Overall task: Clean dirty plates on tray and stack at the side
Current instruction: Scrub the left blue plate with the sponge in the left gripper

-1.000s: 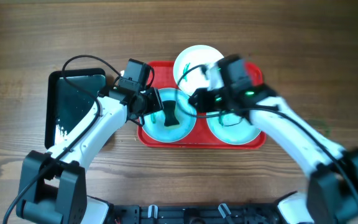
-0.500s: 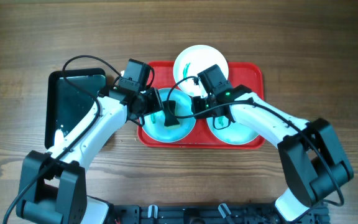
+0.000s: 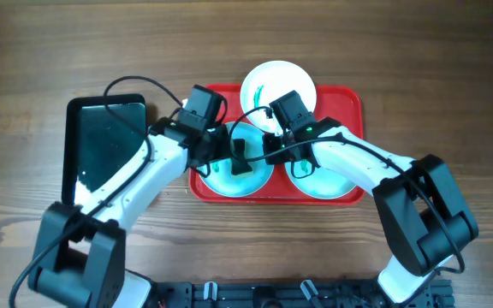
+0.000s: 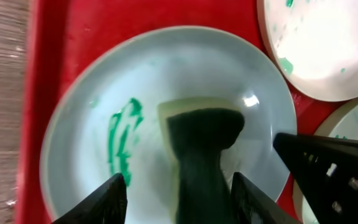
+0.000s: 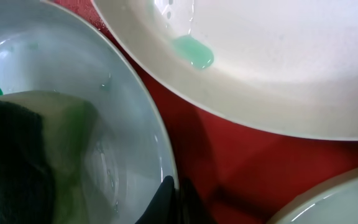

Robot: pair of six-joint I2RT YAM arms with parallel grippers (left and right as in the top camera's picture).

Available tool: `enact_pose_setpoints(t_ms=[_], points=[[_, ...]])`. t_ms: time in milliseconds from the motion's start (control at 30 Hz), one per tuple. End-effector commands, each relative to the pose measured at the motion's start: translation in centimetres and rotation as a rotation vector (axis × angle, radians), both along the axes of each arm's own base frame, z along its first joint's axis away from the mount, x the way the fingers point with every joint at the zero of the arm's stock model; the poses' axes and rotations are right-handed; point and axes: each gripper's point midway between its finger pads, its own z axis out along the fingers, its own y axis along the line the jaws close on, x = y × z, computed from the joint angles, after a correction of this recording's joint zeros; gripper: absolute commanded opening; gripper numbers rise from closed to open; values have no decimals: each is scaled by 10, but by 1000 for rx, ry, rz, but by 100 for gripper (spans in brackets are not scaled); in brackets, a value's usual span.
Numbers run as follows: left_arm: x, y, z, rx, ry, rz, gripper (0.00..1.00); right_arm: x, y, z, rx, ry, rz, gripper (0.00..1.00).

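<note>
Centrally on the wooden tabletop (image 3: pixel 443 68) lies the red tray (image 3: pixel 347 104), a rounded rectangle with a raised rim. A glossy black tray (image 3: pixel 101 145) sits just beside it at 9 o'clock. Both arms crowd in over the tray's near half, and their black cables (image 3: pixel 127 84) loop above it, hiding much of the two cyan plates from overhead.

The tray holds three round plates. The white plate (image 3: pixel 289 81) is at 12 o'clock, overhanging the far rim, and carries teal blobs (image 5: pixel 194 53). The left plate (image 4: pixel 166 81), pale cyan and smooth, is at 7 o'clock. The right plate (image 3: pixel 323 181), also cyan, is at 5 o'clock.

The left tool (image 4: pixel 179 186) is closing on a sponge (image 4: pixel 201 134), pale yellow with a dark scouring layer, pressed flat on the middle of the left plate. A streaky green smear (image 4: pixel 122 140) lies on that plate at the sponge's 9 o'clock, apart from it.

The right tool (image 5: pixel 173 196) has its tips pinched together on the left plate's rim at 3 o'clock, in the gap beside the white plate.
</note>
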Motion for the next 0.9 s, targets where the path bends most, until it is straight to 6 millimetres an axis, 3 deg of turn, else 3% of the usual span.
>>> enact_pose_setpoints(t_ms=[0,100,267,400,433,567,600,667,767,867], points=[[-4,-20,-27,-45,83,2,51,1,9,-2,40,24,-2,4],[-6,-30,-33,-94,112,-19,48,1,9,-2,41,27,-9,4],[-3,-28,-39,-72,105,-12,40,0,9,-2,41,27,-8,4],[-6,-25,-57,-40,138,-8,9,0,8,-2,41,32,-15,4],[-5,-17,-62,8,133,7,4,0,8,-2,41,32,-15,4],[5,38,-65,304,52,94,4,-1,8,-3,37,37,-15,4],[8,66,-59,457,11,129,4,-3,6,-4,29,43,-17,4],[15,77,-44,513,-47,156,4,-3,5,-4,22,43,-19,4],[19,66,-25,436,-88,158,4,-3,4,-4,21,45,-20,4],[10,33,-15,238,-47,94,4,-3,5,-4,22,44,-20,4]])
